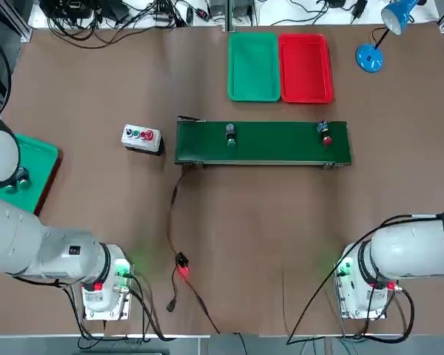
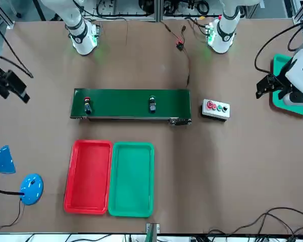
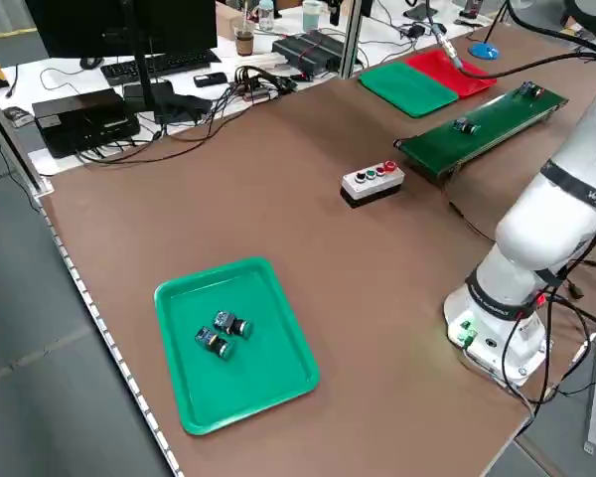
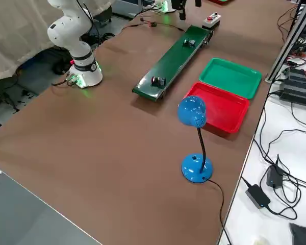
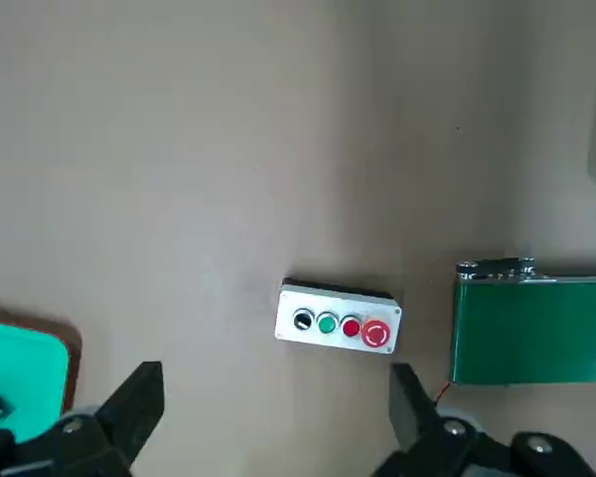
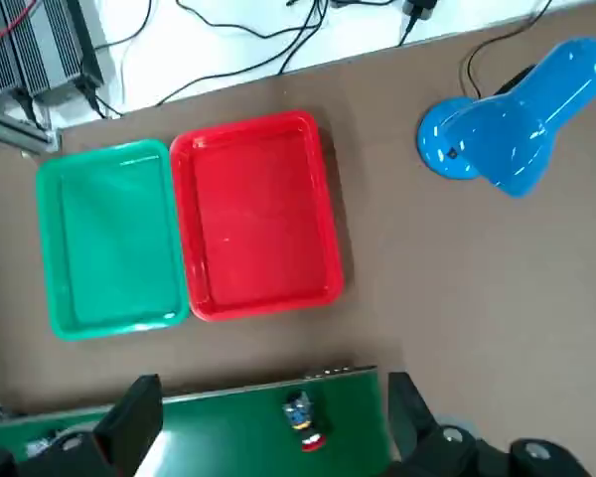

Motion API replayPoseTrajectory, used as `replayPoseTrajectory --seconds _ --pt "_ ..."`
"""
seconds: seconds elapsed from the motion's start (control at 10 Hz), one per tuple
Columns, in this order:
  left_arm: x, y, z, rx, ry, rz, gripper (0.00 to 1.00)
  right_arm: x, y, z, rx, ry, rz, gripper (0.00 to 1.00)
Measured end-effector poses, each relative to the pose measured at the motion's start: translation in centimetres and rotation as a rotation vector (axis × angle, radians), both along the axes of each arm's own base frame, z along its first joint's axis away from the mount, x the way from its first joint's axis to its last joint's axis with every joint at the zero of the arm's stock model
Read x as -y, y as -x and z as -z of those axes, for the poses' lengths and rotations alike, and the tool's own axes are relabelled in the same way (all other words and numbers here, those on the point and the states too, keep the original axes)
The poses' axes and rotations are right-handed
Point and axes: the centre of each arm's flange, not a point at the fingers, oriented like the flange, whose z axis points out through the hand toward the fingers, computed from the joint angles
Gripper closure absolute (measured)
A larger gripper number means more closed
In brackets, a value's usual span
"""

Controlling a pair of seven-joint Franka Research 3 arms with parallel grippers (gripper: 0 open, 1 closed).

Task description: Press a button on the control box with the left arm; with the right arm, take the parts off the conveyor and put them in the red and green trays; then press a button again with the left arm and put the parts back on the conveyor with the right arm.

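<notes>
Both grippers hang open and empty — the left gripper (image 5: 268,417) on the near side of the control box (image 1: 141,137), the right gripper (image 6: 268,422) near the conveyor (image 1: 263,142). Two parts (image 1: 230,134) (image 1: 324,133) lie on the conveyor. Beyond it, the green tray (image 1: 254,66) and red tray (image 1: 305,68) are bare — judging by this, either nothing has begun or everything is finished.

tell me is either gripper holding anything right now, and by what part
Nothing is held. The left gripper and the right gripper are both open and empty.
</notes>
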Motion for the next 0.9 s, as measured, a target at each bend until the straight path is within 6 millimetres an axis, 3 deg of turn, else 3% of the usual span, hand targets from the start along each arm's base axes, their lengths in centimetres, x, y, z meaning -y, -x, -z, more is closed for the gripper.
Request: replayPoseTrajectory --seconds 0.4,0.9 --pt "0.1 0.0 0.0 -0.003 0.0 0.001 0.0 2.0 -0.6 2.7 -0.055 0.077 -0.076 0.0" --pt "0.1 0.1 0.1 -0.009 -0.001 0.001 0.0 2.6 -0.5 4.9 -0.108 0.098 -0.076 0.0"
